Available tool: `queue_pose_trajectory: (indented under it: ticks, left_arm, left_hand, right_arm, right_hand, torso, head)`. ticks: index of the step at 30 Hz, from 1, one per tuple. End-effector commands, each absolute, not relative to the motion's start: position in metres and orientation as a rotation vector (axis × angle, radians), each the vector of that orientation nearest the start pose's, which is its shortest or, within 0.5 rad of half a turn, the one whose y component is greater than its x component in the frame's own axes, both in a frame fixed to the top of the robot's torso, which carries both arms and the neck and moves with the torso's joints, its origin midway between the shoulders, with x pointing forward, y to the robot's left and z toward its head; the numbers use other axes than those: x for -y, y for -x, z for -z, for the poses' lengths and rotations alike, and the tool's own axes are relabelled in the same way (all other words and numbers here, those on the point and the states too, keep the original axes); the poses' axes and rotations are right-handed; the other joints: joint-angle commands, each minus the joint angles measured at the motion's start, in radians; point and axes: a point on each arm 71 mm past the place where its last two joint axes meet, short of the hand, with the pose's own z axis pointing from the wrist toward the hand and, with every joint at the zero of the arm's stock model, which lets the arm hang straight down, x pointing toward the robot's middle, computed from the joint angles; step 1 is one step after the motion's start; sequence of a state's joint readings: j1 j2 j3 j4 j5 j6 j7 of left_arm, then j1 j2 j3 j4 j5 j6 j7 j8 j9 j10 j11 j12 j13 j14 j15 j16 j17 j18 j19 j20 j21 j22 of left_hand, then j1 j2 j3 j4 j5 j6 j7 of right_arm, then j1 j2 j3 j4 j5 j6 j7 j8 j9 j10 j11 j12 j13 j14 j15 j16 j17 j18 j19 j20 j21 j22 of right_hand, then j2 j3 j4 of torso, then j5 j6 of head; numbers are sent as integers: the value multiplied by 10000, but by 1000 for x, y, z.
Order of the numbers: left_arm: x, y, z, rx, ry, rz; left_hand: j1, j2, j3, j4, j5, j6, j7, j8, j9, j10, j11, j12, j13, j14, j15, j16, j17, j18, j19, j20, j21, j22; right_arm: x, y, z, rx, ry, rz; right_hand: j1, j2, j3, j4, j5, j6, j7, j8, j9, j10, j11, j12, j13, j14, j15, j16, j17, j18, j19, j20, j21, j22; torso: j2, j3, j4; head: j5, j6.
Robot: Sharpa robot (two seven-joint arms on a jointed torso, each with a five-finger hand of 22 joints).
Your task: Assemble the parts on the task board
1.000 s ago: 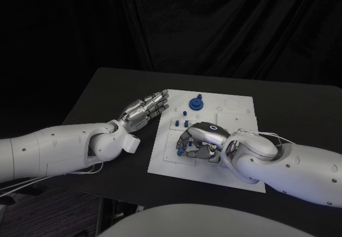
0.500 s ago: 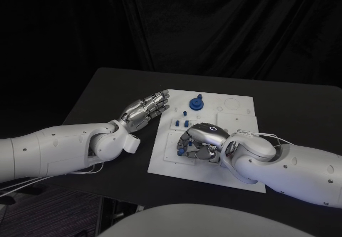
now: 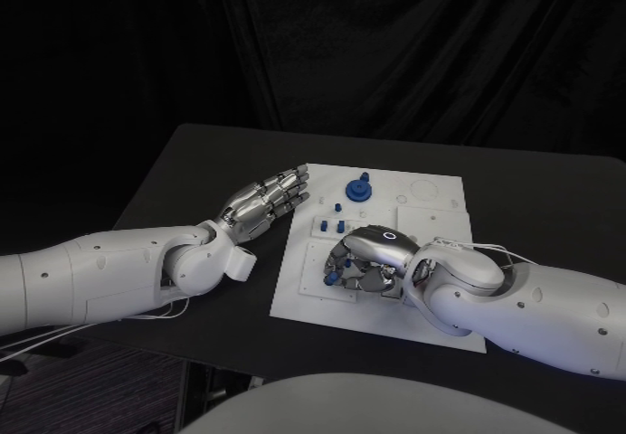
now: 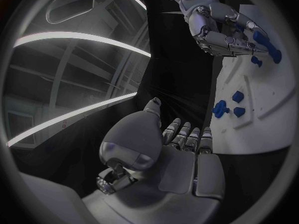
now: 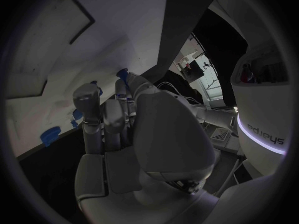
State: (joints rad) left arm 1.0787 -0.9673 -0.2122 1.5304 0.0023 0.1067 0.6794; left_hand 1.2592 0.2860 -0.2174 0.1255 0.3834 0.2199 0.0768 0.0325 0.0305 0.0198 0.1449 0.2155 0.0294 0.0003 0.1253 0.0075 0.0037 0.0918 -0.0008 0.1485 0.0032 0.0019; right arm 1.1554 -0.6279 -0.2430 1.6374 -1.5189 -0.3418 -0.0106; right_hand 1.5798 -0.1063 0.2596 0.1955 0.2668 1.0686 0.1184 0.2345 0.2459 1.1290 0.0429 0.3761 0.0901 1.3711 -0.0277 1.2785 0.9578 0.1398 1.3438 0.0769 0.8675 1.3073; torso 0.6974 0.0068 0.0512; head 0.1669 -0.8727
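Well, left hand (image 3: 265, 201) spread at the task board (image 3: 437, 194) edge — right hand (image 3: 365, 262) grip unclear.

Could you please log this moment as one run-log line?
left hand: open, beside task board | right hand: fingers curled over blue parts, grasp unclear

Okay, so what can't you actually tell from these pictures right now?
- Head view: the right hand curls over the task board, and its own back hides the board beneath and whether its fingers hold a blue part.
- Right wrist view: palm and fingers block the contact spot, leaving blue bits at the fingertips.
- Left wrist view: the small blue parts are too small to tell their shape.
- Head view: the left hand lies at the board's edge; contact is unclear.
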Motion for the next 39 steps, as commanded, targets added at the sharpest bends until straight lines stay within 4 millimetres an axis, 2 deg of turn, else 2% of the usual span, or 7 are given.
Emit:
queue_pose_trajectory:
  ticks: [1,14,22,28,30,34,39]
  left_arm:
    - [-254,-420,263,-14007,11009,19402]
    - [-254,-420,263,-14062,11033,19405]
    - [-253,-420,264,-14119,11057,19410]
    - [-253,-420,265,-14158,11073,19422]
    - [-253,-420,265,-14170,11078,19426]
    - [-253,-420,265,-14190,11089,19425]
    - [-253,-420,265,-14206,11098,19427]
  left_hand:
    - [71,34,19,-46,37,-86,5,-27,-12,-23,40,-52,-11,7,77,17,-10,2,15,70,-26,-11]
    - [65,34,22,-42,38,-100,8,-28,-13,-27,45,-58,-12,7,87,21,-9,8,17,84,-24,-9]
    - [65,34,22,-42,38,-100,8,-28,-13,-27,45,-58,-12,7,87,21,-9,8,17,84,-24,-9]
    - [62,39,33,-41,45,-118,18,-30,-15,-33,55,-66,-13,11,116,50,0,12,19,113,-22,-7]
    - [62,42,42,-41,47,-119,28,-29,-14,-35,59,-59,-11,14,134,65,4,13,20,130,-22,-6]
    - [62,42,46,-42,49,-119,32,-28,-13,-36,61,-61,-11,15,141,73,6,13,20,138,-22,-6]
    - [64,41,55,-44,53,-132,39,-29,-14,-38,67,-63,-12,18,158,86,10,13,21,154,-21,-6]
  right_arm:
    - [62,-391,255,-17637,5171,-9965]
    - [59,-390,258,-17858,5273,-9932]
    - [58,-389,259,-17925,5290,-9914]
    - [58,-389,260,-18119,5319,-9778]
    - [58,-389,261,-18179,5322,-9729]
    - [58,-389,262,-18299,5327,-9628]
    - [59,-389,262,-18409,5338,-9543]
  right_hand:
    - [-23,98,5,-31,19,180,-132,240,1392,3,29,-46,-13,5,17,-4,-16,-149,48,14,-31,978]
    - [-60,124,4,-78,-61,37,-94,140,1431,-93,84,-168,-14,-62,66,-71,-104,-131,-20,48,-179,944]
    - [-90,134,20,-115,-102,-149,-39,-19,1416,-208,144,-270,-2,-108,115,-104,-137,-119,-75,88,-278,922]
    - [-177,72,24,-127,-300,-564,117,-377,1292,-596,311,-395,29,-268,255,-224,-315,-76,-256,189,-643,840]
    - [-259,-14,0,-108,-424,-807,240,-601,1187,-1098,475,-489,45,-422,395,-311,-460,-49,-420,289,-944,775]
    - [-341,-120,-42,-115,-483,-1122,404,-880,1045,-1789,671,-480,117,-695,573,-438,-710,7,-684,434,-1396,680]
    - [-417,-198,-166,-175,-642,-1467,412,-1163,894,-2796,865,-232,317,-1074,759,-524,-994,91,-1025,621,-1885,583]
  torso:
    - [0,5,-13]
    - [-9,-1,-1]
    - [-4,-6,-3]
    - [-1,-1,5]
    - [-2,-1,7]
    - [-3,-2,-5]
    - [-5,-3,-10]
  head:
    - [15,1]
    - [6,1]
    - [17,1]
    - [-1,1]
    - [0,1]
    - [2,1]
    - [10,1]
